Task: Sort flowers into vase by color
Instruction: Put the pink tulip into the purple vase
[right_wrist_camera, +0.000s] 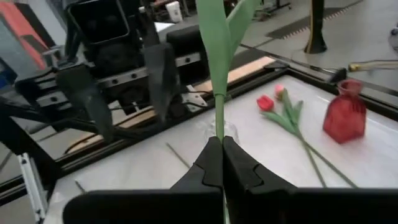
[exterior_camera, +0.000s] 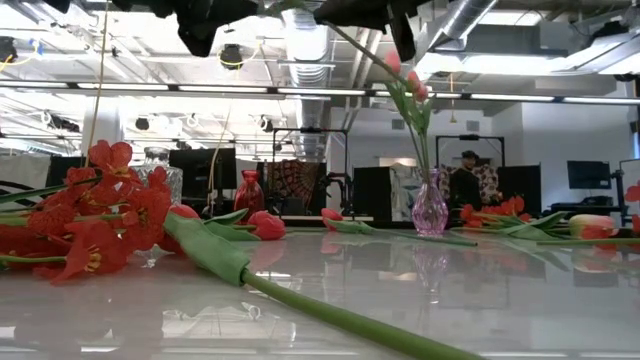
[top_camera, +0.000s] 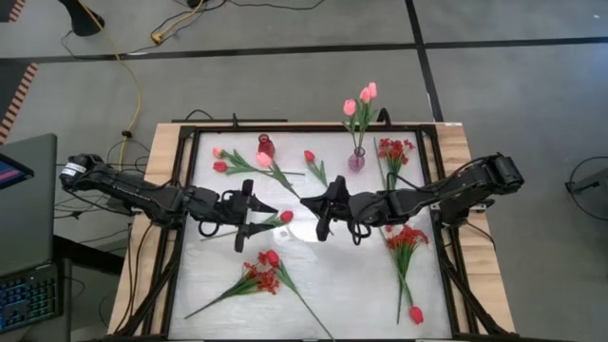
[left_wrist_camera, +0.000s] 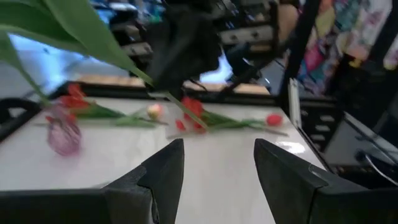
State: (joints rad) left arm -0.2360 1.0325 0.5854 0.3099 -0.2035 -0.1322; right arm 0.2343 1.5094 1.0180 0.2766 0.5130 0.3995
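Right gripper (right_wrist_camera: 221,149) clamps a green-stemmed pink tulip (top_camera: 286,217) mid-table

Left gripper (left_wrist_camera: 217,163) waits beside it, half-open and empty; carry the stem upright to the far purple glass vase (top_camera: 266,145)

two vases (top_camera: 356,160) at table's (top_camera: 218,304) far side, flowers (top_camera: 261,277) scattered around

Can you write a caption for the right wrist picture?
Right tool shut on a flower stem, red vase beyond.
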